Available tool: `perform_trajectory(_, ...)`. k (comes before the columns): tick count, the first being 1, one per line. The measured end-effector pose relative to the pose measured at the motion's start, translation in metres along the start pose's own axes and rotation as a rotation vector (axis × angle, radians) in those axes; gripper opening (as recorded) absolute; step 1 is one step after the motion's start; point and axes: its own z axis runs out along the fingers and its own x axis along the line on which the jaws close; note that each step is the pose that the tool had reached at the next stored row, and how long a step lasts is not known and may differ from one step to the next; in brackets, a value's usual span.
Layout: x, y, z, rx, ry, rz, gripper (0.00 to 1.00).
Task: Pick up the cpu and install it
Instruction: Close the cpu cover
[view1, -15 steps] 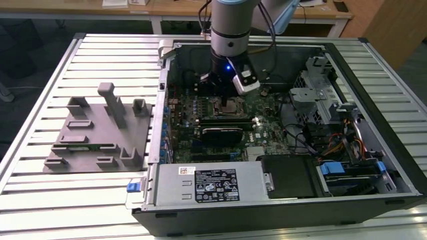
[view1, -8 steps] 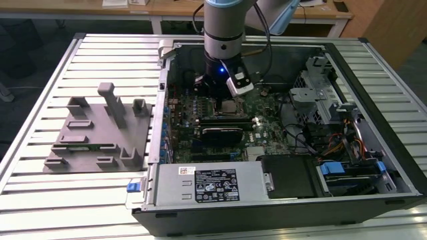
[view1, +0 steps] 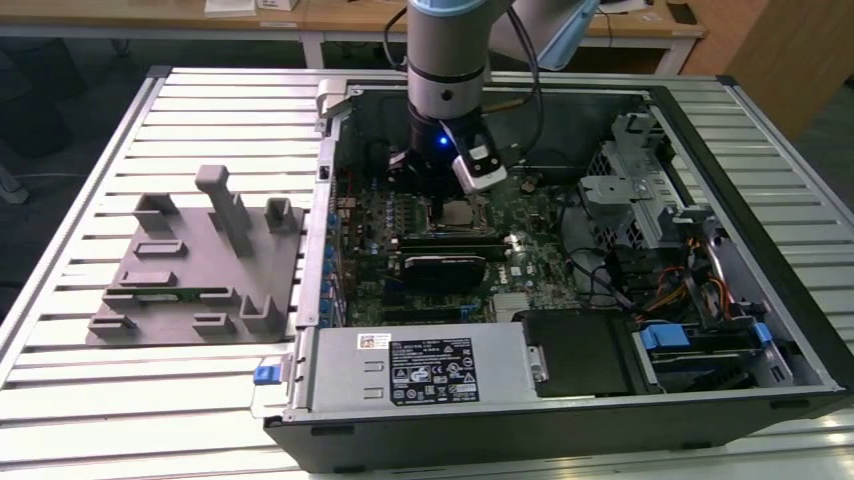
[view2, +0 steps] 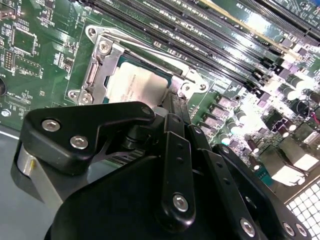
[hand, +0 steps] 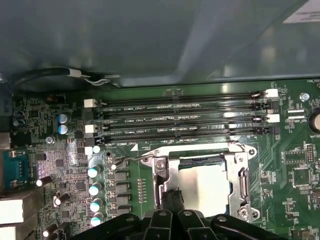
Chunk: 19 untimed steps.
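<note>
The cpu (view1: 463, 211) (view2: 135, 85) (hand: 205, 185), a flat square chip with a pale silver lid, lies flat inside the metal socket frame (view2: 100, 65) (hand: 241, 186) on the green motherboard of the open computer case. My gripper (view1: 443, 196) (view2: 175, 104) (hand: 173, 198) hangs low over the board, its two dark fingers pressed together at one edge of the chip. They rest beside the lid and hold nothing. The gripper's black linkage hides part of the socket in both wrist views.
Long memory slots (hand: 175, 120) run beside the socket, with capacitors (hand: 93, 188) nearby. A small silver heatsink (view1: 447, 268), cables (view1: 627, 285) and a power supply (view1: 414, 365) crowd the case. A grey fixture tray (view1: 187, 270) sits at the exterior view's left.
</note>
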Motion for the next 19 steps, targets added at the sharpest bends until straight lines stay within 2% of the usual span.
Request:
perform_trajectory(7,0.0003,0.0000,0.0030,-0.0021,0.0015,-0.069,0.11)
perform_trajectory(19,0.0005,-0.0001,0.0068,-0.0021,0.0019,-0.079,0.11)
